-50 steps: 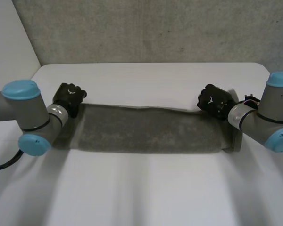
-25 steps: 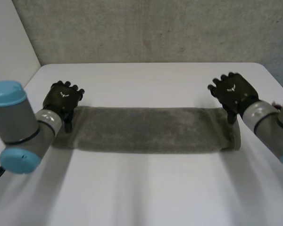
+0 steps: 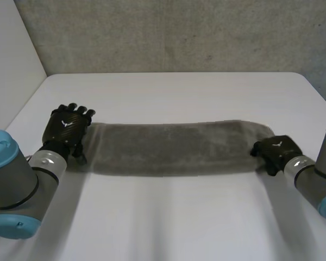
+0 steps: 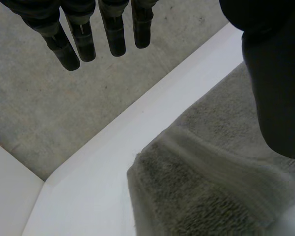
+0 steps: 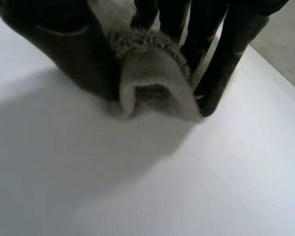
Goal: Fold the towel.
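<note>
The towel (image 3: 174, 148) lies as a long band running left to right across the table (image 3: 174, 217), the right hand (image 3: 276, 151) pinching its right end between thumb and fingers, the left hand (image 3: 68, 128) at its left end with fingers straight, holding nothing.

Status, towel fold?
Left hand open at left end of towel. Right hand pinching right end. Long strip, flat on table. Nothing in the way.
</note>
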